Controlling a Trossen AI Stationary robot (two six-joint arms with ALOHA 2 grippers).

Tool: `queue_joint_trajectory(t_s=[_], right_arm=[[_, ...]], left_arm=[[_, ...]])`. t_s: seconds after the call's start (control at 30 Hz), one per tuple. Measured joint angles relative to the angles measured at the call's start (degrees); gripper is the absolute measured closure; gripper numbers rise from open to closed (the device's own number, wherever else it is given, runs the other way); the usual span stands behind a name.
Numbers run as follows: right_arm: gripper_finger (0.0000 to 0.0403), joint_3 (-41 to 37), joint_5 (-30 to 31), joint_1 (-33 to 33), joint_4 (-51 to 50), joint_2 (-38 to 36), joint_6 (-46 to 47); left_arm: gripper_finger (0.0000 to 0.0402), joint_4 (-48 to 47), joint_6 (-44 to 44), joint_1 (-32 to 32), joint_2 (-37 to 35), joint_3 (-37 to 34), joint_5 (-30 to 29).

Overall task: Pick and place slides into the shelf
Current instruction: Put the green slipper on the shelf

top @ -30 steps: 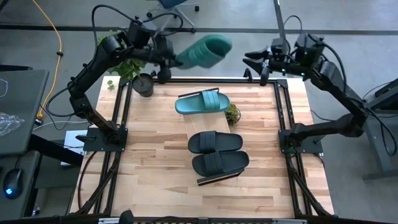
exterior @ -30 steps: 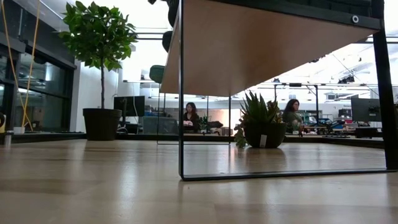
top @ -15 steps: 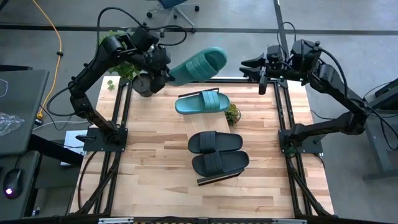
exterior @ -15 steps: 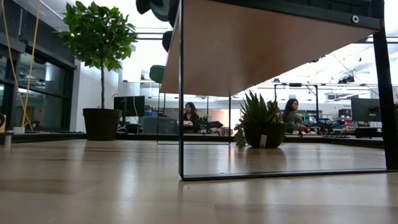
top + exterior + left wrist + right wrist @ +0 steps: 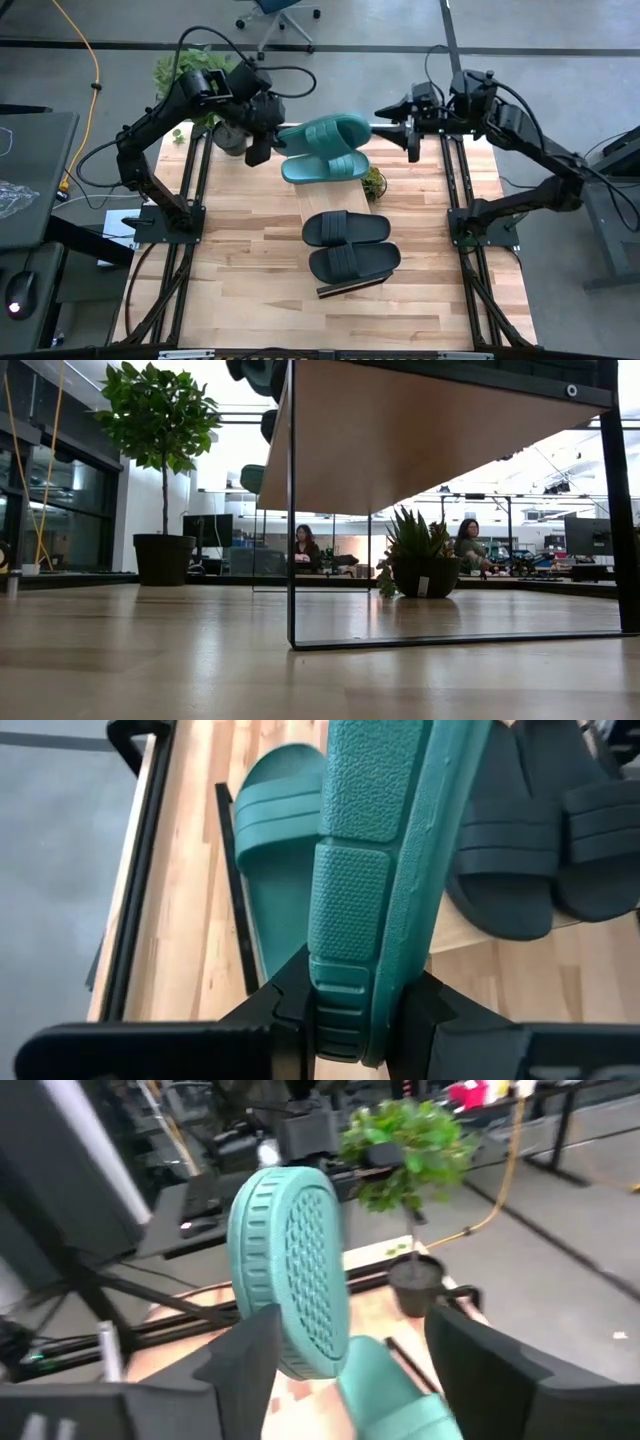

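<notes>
No brand, label or writing can be read on anything here. The left gripper (image 5: 350, 1020) is clamped on the heel edge of a teal green rubber slide sandal (image 5: 328, 134) with a pebbled sole, holding it in the air above the second teal slide (image 5: 322, 166), which lies on the long light-wood plank shelf (image 5: 310, 205) beside two black ribbed-strap slides (image 5: 348, 245). The right gripper (image 5: 345, 1355) hangs with fingers partly open, pointing at the raised slide's toe from just short of it, not gripping it.
</notes>
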Motion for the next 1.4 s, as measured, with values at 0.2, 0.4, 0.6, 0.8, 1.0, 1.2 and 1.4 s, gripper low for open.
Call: queue_joint_trajectory(t_s=[0.2,0.4,0.6,0.8,1.0,1.2,1.4], right_arm=[[0.0146,0.0,-1.03,2.73,0.45,1.06,0.89],[0.0146,0.0,0.04,3.99,0.74,0.99,0.89],[0.0146,0.02,-0.3,3.99,0.87,0.12,0.92],[0.0146,0.13,-0.37,3.99,1.0,-0.62,0.91],[0.0146,0.13,1.27,3.99,0.77,-0.11,0.87],[0.0146,0.13,1.81,3.99,0.8,-0.14,0.92],[0.0146,0.13,1.83,3.99,0.89,1.21,0.92]], left_arm=[[0.0342,-0.83,-0.01,0.01,0.37,0.01,-0.99],[0.034,-1.09,-0.04,0.01,0.34,0.01,-0.96],[0.0343,-1.49,-0.1,-0.06,0.38,0.01,-1.23],[0.0341,-1.85,0.22,0.01,0.41,0.01,-1.84],[0.0343,-1.81,1.02,-0.04,0.41,0.01,-1.8],[0.0341,-1.77,1.01,0.01,0.41,0.02,-1.8],[0.0343,-1.73,1.02,0.01,0.41,0.03,-1.69]])
